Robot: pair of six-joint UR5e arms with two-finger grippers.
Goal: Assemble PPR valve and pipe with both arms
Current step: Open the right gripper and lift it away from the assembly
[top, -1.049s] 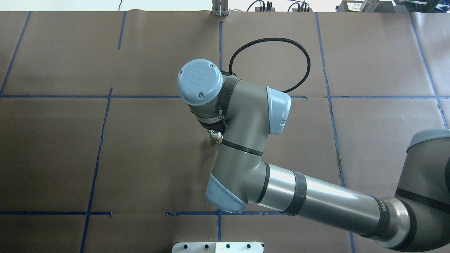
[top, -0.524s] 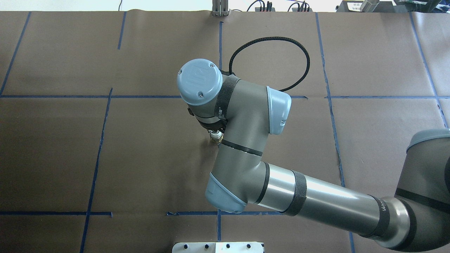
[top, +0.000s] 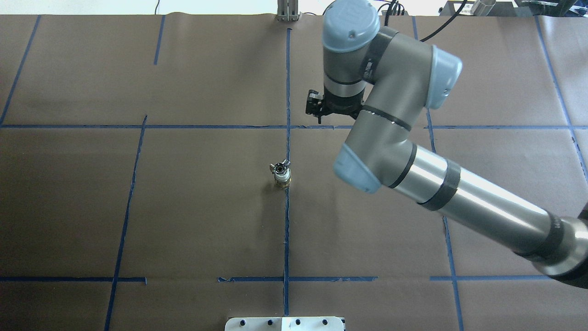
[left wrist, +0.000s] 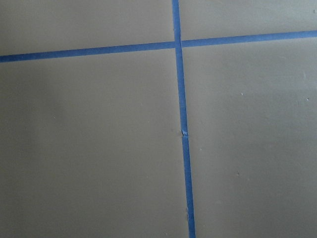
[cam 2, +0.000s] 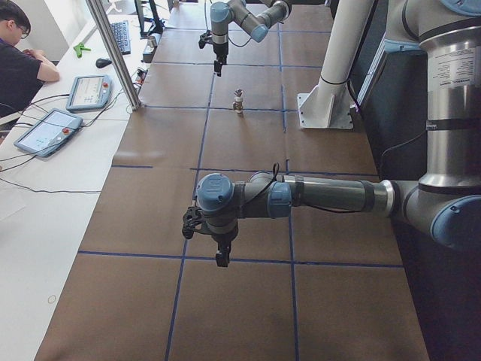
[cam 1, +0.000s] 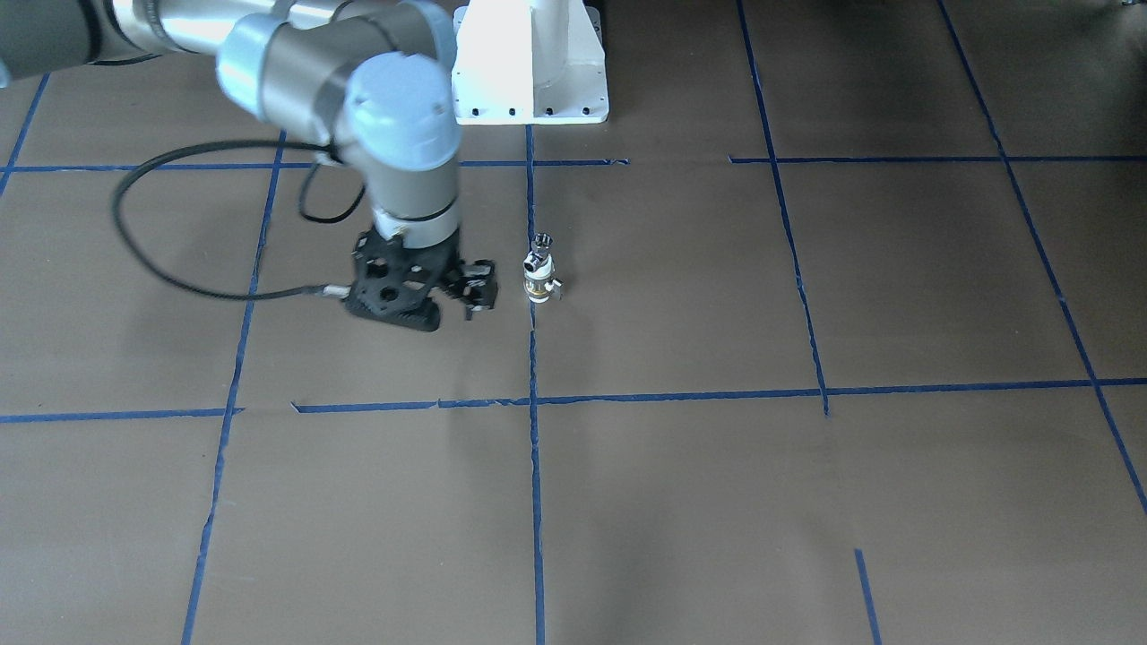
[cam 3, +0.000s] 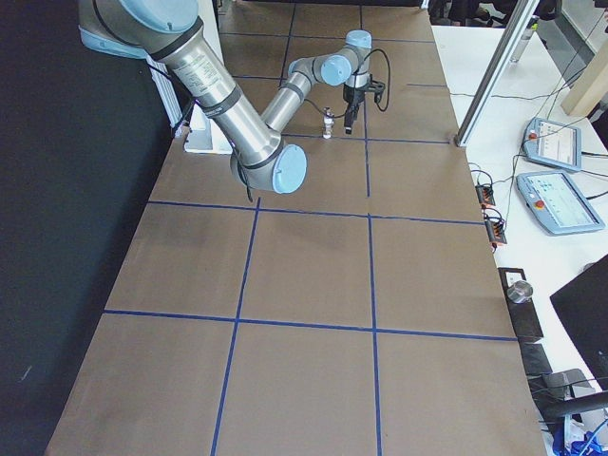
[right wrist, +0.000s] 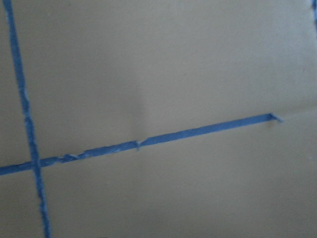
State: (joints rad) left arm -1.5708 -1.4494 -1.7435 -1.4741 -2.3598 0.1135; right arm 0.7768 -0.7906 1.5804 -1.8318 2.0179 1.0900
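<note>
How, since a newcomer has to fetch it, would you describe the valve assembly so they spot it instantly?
On the brown paper-covered table, follow the blue tape line running out from the robot's base. Beside it, mid-table, the PPR valve stands upright, white with a brass band, the shiny pipe on top. The nearby right gripper is black; this is small, pale and metallic.

Right hand (cam 1: 477, 298) just beside upright PPR valve (cam 1: 538, 287) (pipe (cam 1: 540, 248) on top), brown table (cam 1: 717, 502), blue tape lines (cam 1: 535, 466)

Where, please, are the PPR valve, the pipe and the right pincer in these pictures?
PPR valve (cam 1: 538, 287): exterior front-facing view, on its brass middle band.
pipe (cam 1: 539, 256): exterior front-facing view, on its shiny body.
right pincer (cam 1: 477, 294): exterior front-facing view, midway between its fingertips.
</note>
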